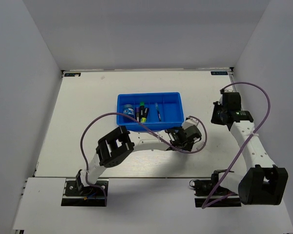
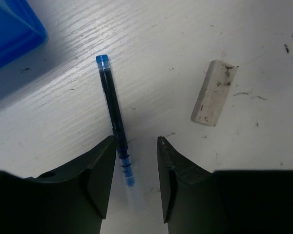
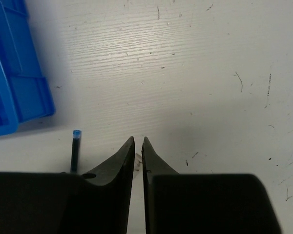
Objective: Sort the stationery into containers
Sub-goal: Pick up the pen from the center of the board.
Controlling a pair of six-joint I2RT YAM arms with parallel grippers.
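Observation:
A thin blue-tipped pen (image 2: 115,114) lies on the white table. Its lower end sits between the open jaws of my left gripper (image 2: 136,138), close to the left finger (image 2: 95,170); the jaws are not closed on it. A pale grey block (image 2: 214,92) lies on the table to the pen's right. The blue tray (image 1: 173,105) holds a blue roll (image 1: 129,111), dark markers with yellow-green caps (image 1: 143,113) and another thin pen (image 1: 157,112). My right gripper (image 3: 138,138) is shut, right of the tray (image 1: 217,116). The pen's tip shows at its left (image 3: 76,146). The tan block is partly hidden behind the gripper's fingers.
The tray's corner shows at the upper left of the left wrist view (image 2: 10,29) and at the left of the right wrist view (image 3: 19,83). The left arm (image 1: 117,144) lies across the table in front of the tray. White walls enclose the table.

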